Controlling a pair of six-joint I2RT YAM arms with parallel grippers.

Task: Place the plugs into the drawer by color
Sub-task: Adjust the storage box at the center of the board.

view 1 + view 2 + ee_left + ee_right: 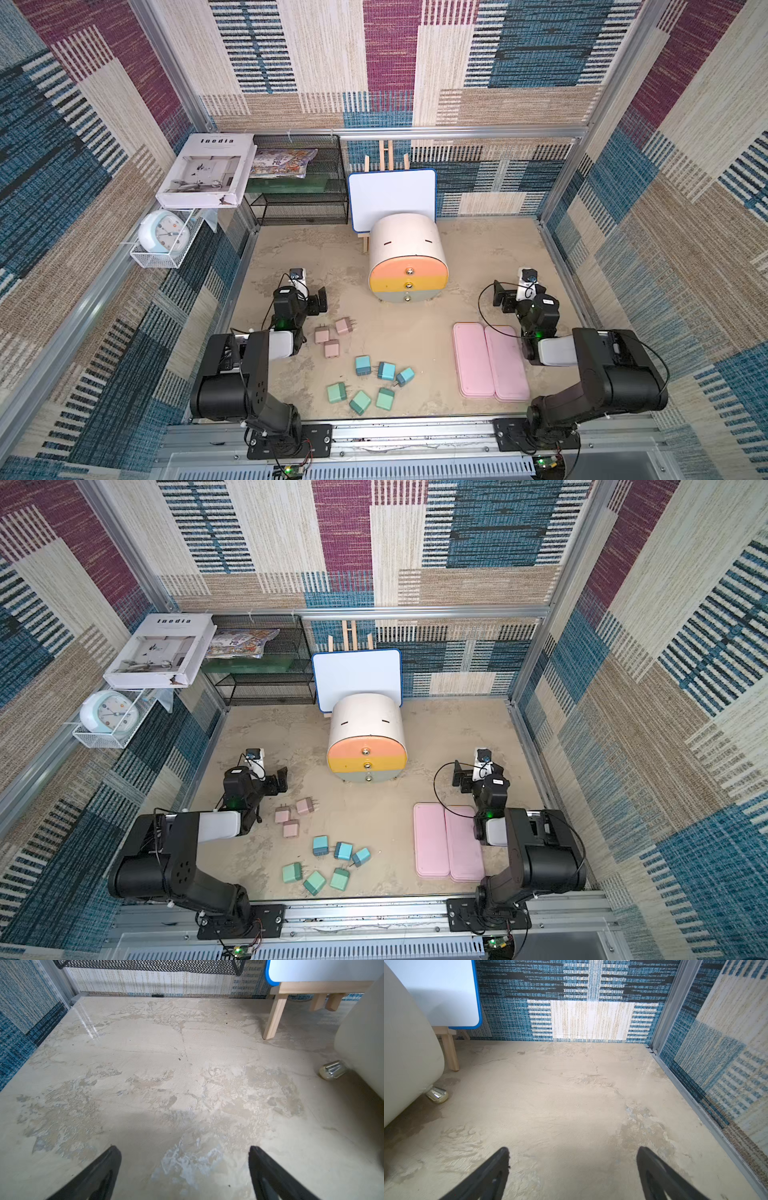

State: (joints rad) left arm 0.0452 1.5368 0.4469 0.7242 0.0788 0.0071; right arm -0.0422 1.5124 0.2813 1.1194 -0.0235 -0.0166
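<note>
**Green, blue and pink plugs loose on the table, all drawers shut**

Closest to my side of the sandy table, three green plugs lie in a loose cluster. Just beyond them sit three blue plugs. Farther on, nearer the left arm, are three dusty pink plugs. Each is a small boxy block with two metal prongs, lying free on the table. Off to the right, two flat pink trays lie side by side, long edges touching.

Next I see my left gripper, jaws wide apart over bare table and holding nothing. My right gripper is the same. Between them and farther back stands the drawer cabinet, white and round-topped. Its salmon-pink, yellow and grey-green fronts are stacked top to bottom, each with a metal knob. All three are shut, so I cannot tell their contents.

Behind it a whiteboard leans on a wooden easel. In the far left corner, the black mesh shelf holds a colourful packet, with a white book just beside it. A white wire basket holds a pale blue clock.
</note>
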